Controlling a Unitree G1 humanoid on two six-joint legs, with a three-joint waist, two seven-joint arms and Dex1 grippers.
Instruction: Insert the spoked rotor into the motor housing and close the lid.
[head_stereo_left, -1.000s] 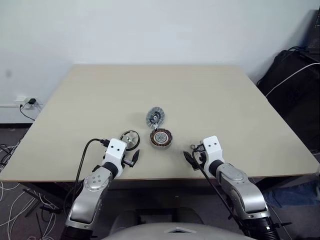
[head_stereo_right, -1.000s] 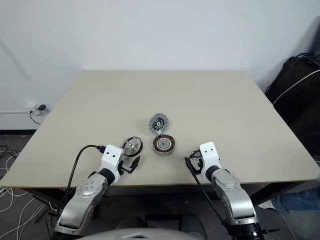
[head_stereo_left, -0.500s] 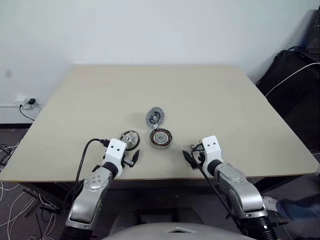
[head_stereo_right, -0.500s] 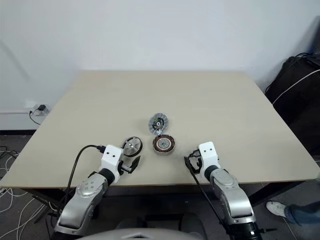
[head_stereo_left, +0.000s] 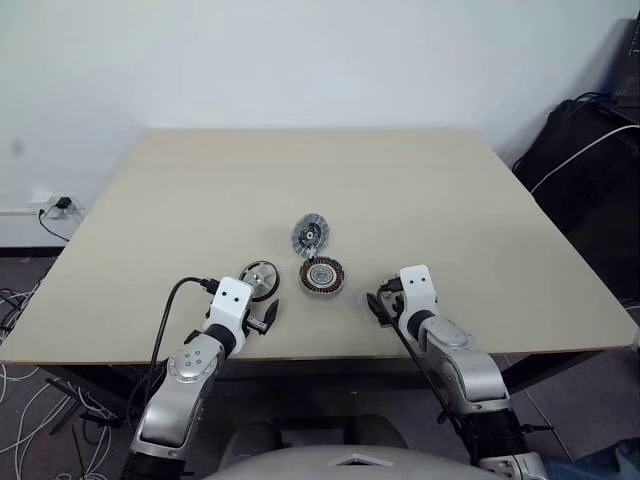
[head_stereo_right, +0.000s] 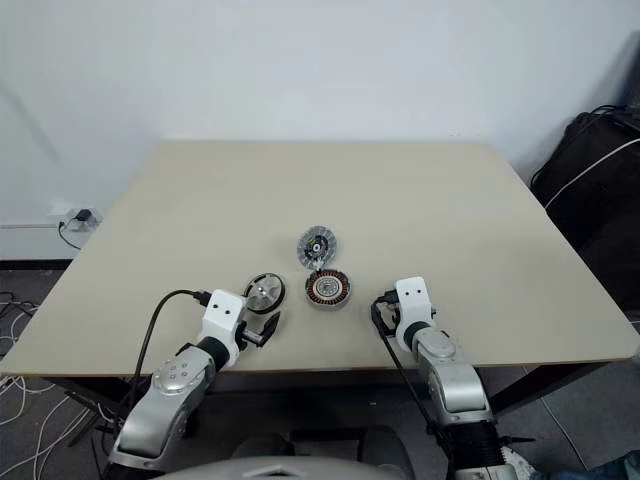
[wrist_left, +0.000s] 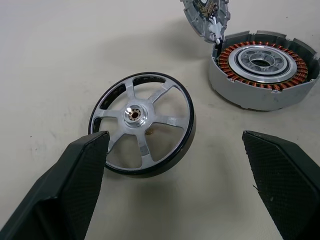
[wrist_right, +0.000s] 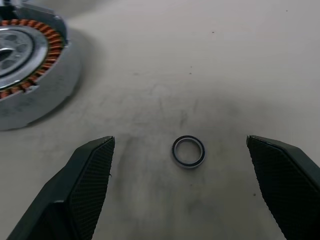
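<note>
the right gripper (head_stereo_left: 378, 301) is seen with its jaws spread wide and nothing held, and it is now shifted slightly further in from the table's (head_stereo_left: 180, 190) near edge, toward the motor housing (head_stereo_left: 321, 275), than a second ago. a small ring (wrist_right: 188, 151) is seen on the table between its fingers. the left gripper (head_stereo_left: 266, 316) is unmoved, wide open and empty, just short of the spoked rotor (head_stereo_left: 260, 279). the lid (head_stereo_left: 311, 234) is propped against the housing's far side, all unchanged near the table's middle.
</note>
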